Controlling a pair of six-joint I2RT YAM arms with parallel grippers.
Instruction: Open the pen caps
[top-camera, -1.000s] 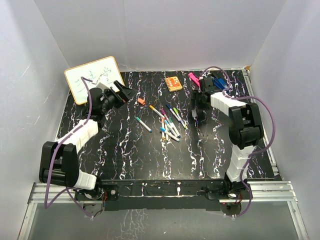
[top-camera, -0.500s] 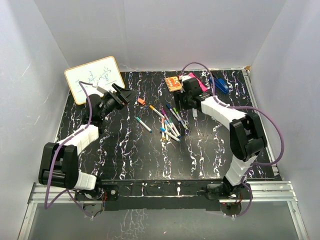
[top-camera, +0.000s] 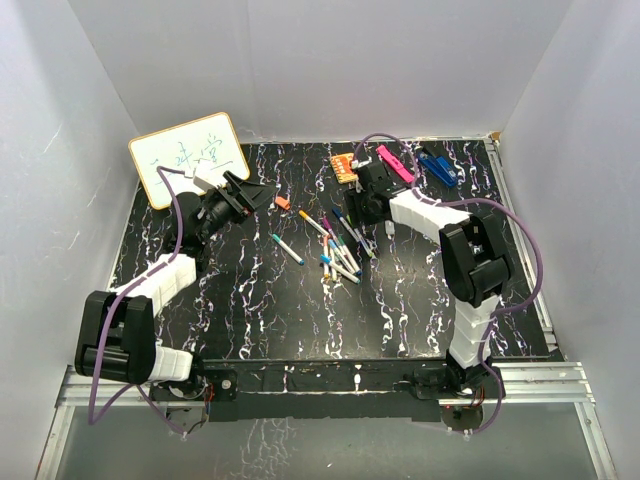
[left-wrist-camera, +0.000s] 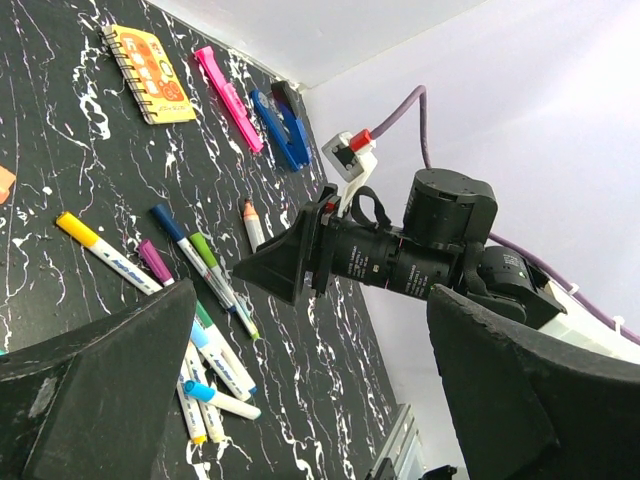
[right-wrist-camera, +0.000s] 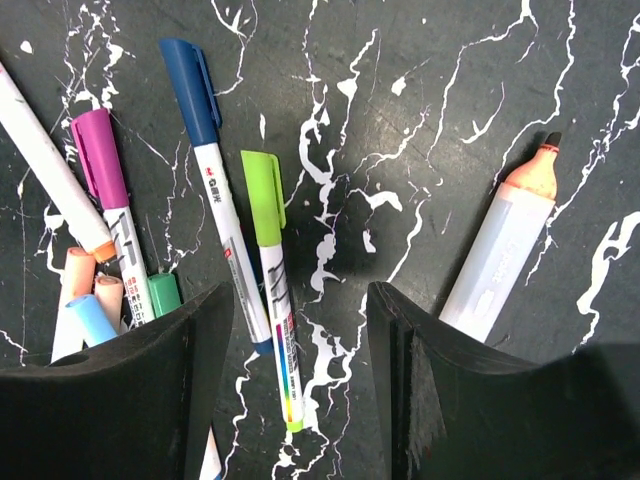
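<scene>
Right hand (top-camera: 362, 212) swung left from the far right, jaws spread over the green pen (right-wrist-camera: 268, 215); left hand (top-camera: 248, 192) gaping wide.

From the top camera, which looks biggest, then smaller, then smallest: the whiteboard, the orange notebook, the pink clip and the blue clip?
1. the whiteboard
2. the orange notebook
3. the pink clip and the blue clip look about alike, so I won't rank those two.

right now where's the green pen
Right wrist view, centre: the green pen lies just right of the blue pen, its lower end in the gap of the right end effector; an uncapped orange marker lies further right.
</scene>
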